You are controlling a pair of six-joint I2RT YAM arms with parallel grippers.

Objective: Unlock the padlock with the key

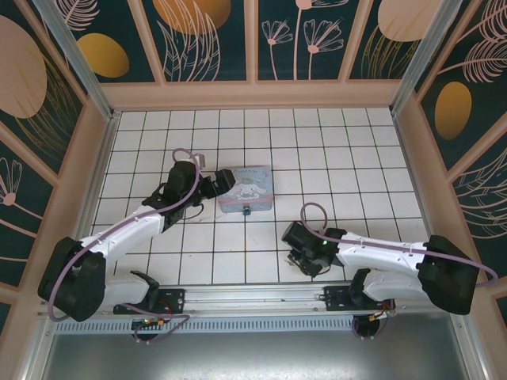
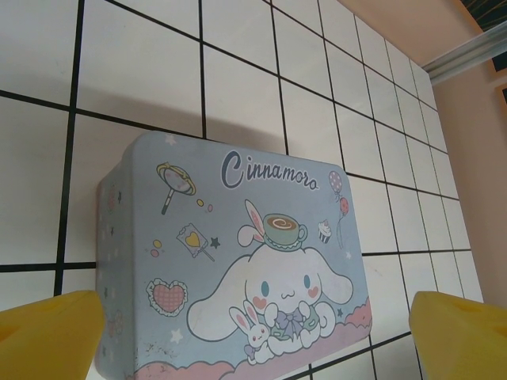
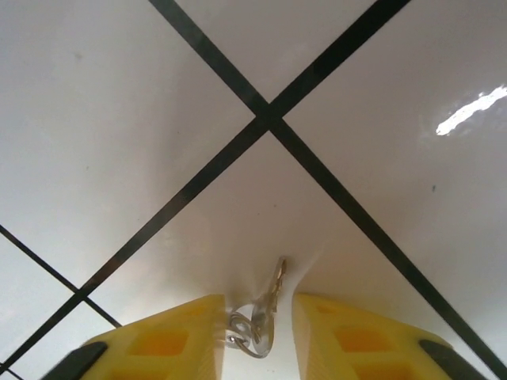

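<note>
While tin [image 1: 247, 186] sits shut, padlock [image 1: 247, 210] adjoins it

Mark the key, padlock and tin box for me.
key [image 3: 270, 299], right wrist view, on its shaft
padlock [image 1: 246, 210], top external view, on its teal body
tin box [image 2: 238, 269], left wrist view, on its printed lid

Pale blue cartoon-printed tin box [image 1: 247, 188], lid up on white tiled table [image 1: 356, 158], floral wall panels [image 1: 214, 39]
</note>
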